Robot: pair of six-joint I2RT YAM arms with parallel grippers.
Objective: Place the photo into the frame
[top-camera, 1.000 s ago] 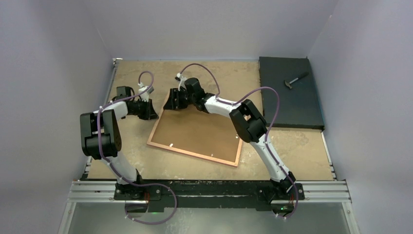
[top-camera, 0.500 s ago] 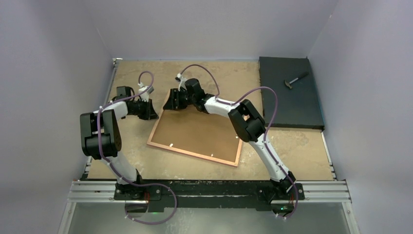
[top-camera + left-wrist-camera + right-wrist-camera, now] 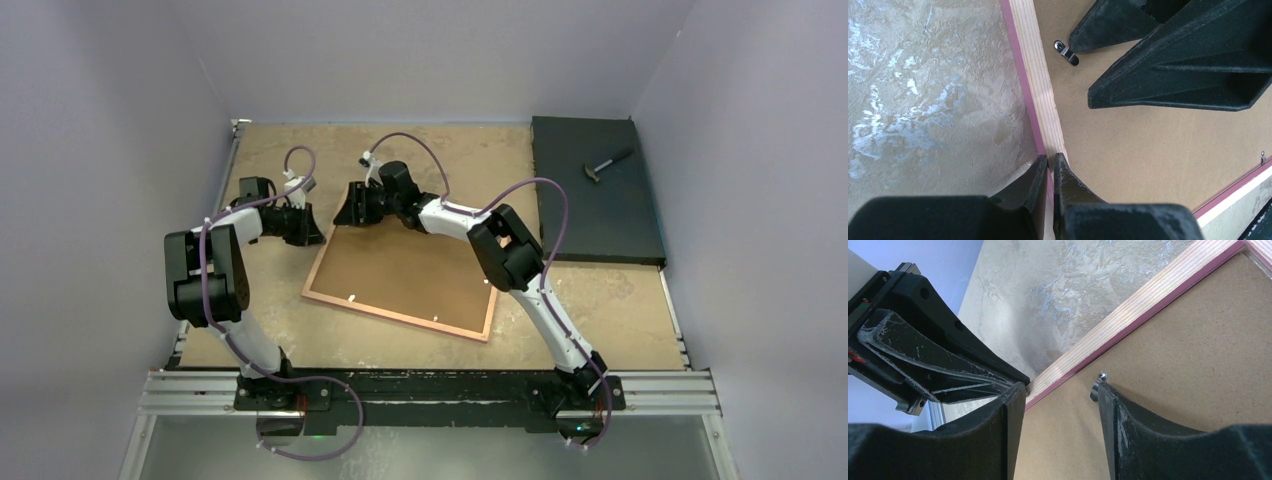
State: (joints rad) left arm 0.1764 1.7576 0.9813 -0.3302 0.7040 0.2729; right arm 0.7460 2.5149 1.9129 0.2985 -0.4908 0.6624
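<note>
Left wrist view first: the left gripper (image 3: 1050,167) is squeezed shut, and its tips sit on the rim of the frame (image 3: 1034,75), right under them. I cannot tell if they pinch the rim or only press on it. Just past those tips, the right gripper (image 3: 1058,390) is about half open and holds nothing. One of its fingers touches a little metal tab (image 3: 1068,52) on the brown board (image 3: 1148,150). The rim and a bit of board show between its jaws.

The frame lies face down on the table (image 3: 923,100) with the board in it. The photo is not in sight, so I cannot tell if it is under the board.

I think the job now is turning that tab. Push it sideways slowly, with the finger low so it does not slip off. Press down with the left tips so the frame does not slide.

From above, the left arm (image 3: 205,265) bends in low from the side. The right arm (image 3: 505,250) reaches far out over the board, with its wrist turned toward the left gripper.
</note>
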